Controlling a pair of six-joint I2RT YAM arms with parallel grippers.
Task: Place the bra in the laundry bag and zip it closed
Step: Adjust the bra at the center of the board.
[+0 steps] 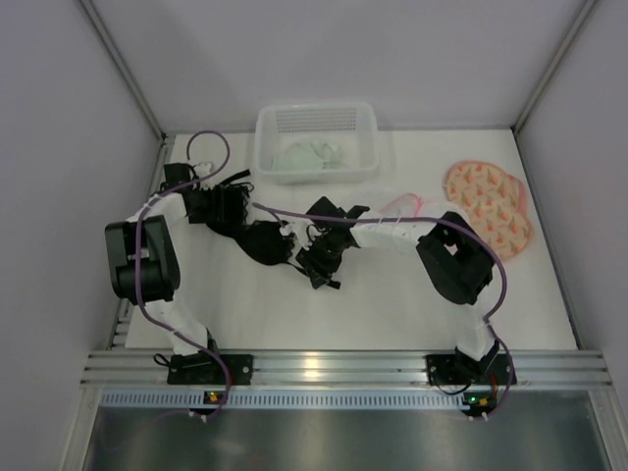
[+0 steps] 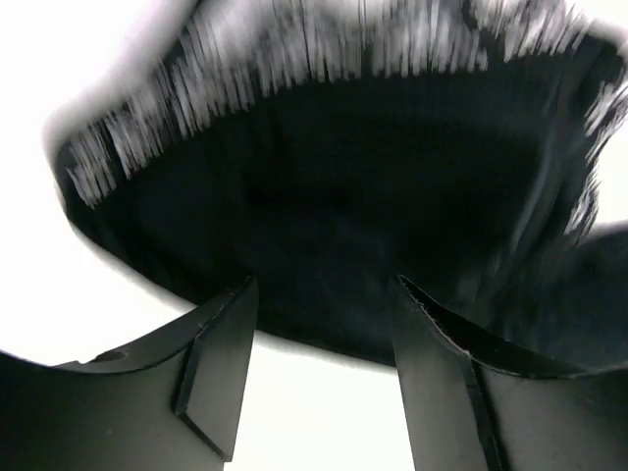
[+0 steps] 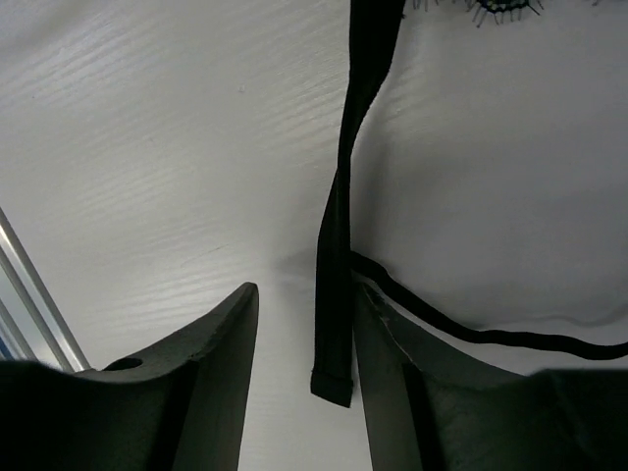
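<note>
"Where's the bra [image 1: 263, 242] just now?"

"Mid-table [image 1: 392, 314], a black heap between the two arms. From above, its long axis runs roughly 10 o'clock to 4 o'clock."

"And the hands?"

"The left gripper [image 2: 324, 283] is at the 10 o'clock end, jaws partly spread. The lacy cup lies across its tips, and I see nothing pinched. The right gripper [image 3: 305, 287] is at the 4 o'clock end, about half open. A strap [image 3: 339, 245] dangles loose down the gap, brushing one finger at most."

"So neither has hold of it?"

"Not that I can see."

"And the laundry bag [image 1: 488, 203]?"

"Well apart, near 3 o'clock from the bra, on the right arm's side. I'd say the carry goes that way, and the right arm is the nearer one."
</note>
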